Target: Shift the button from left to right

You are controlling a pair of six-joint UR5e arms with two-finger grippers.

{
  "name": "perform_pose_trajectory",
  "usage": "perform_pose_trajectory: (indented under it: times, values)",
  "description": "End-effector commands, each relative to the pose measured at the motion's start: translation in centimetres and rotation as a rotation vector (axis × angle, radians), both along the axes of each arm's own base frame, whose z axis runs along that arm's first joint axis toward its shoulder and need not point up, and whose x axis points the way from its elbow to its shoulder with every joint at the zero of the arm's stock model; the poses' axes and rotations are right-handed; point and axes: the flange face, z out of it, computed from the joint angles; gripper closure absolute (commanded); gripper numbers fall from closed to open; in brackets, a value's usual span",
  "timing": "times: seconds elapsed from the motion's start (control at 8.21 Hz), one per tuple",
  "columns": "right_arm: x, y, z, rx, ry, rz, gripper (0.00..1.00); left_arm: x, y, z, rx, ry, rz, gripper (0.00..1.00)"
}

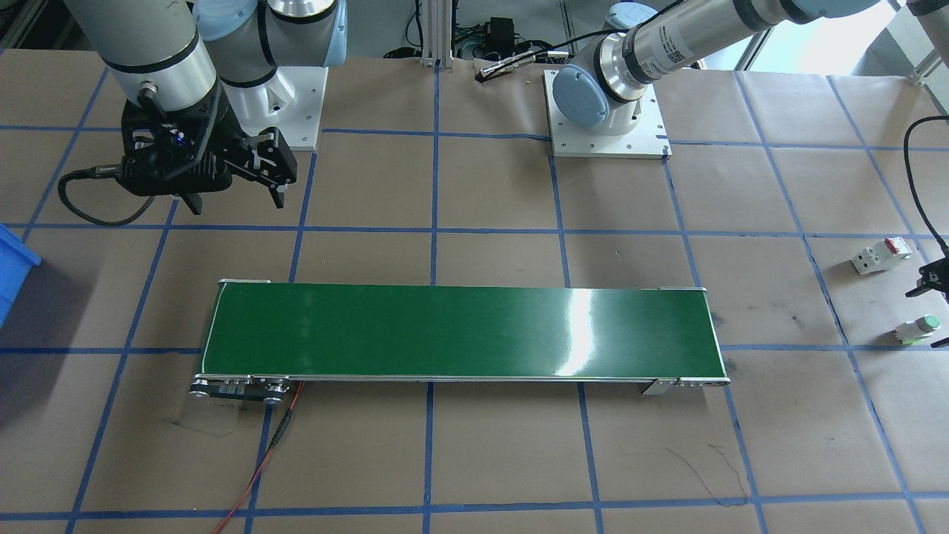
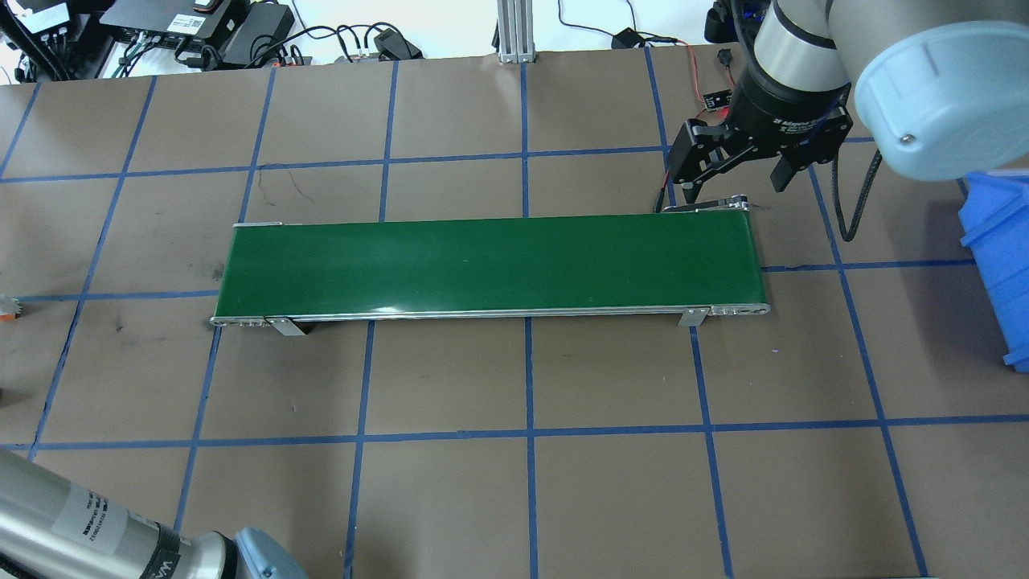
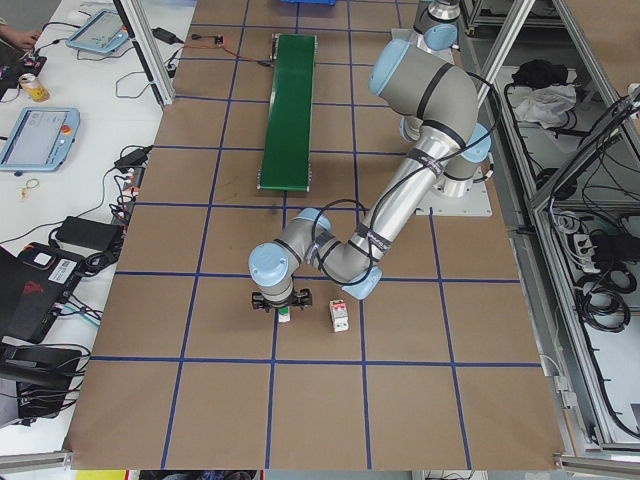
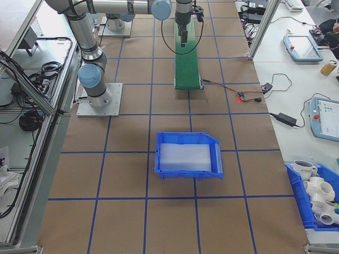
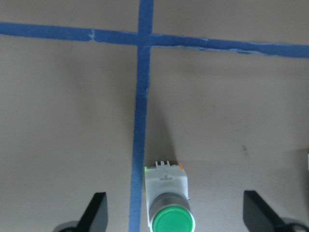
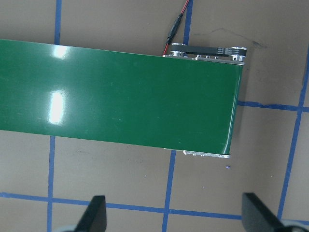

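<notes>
Left wrist view: the button (image 5: 169, 203), green cap toward the lens, lies at six o'clock on the brown paper beside a blue tape line (image 5: 140, 121), between the left gripper (image 5: 176, 220)'s widely spread fingers, untouched.

Front view: the button (image 1: 918, 329) sits at three o'clock, well apart from the green belt (image 1: 460, 332); a white breaker (image 1: 881, 255) lies near it.

Overhead view: the right gripper (image 2: 735, 181) hangs open and empty at one o'clock, above the belt's end.
</notes>
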Motion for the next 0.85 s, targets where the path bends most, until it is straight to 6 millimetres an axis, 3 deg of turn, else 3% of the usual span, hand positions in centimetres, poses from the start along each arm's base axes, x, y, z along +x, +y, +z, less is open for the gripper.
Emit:
perform_pose_trajectory:
  times: [0.0,0.61,0.73]
  values:
    - [0.0,0.0,0.0,0.000,-0.001,0.000,0.00,0.3,-0.3,-0.1,-0.028,-0.024,0.006,0.00]
    - [0.0,0.0,0.0,0.000,-0.001,0.000,0.00,0.4,-0.4,-1.4,-0.021,-0.009,0.029,0.01]
    - [0.0,0.0,0.0,0.000,-0.001,0.000,0.00,0.4,-0.5,-1.3,-0.022,-0.010,0.026,0.09]
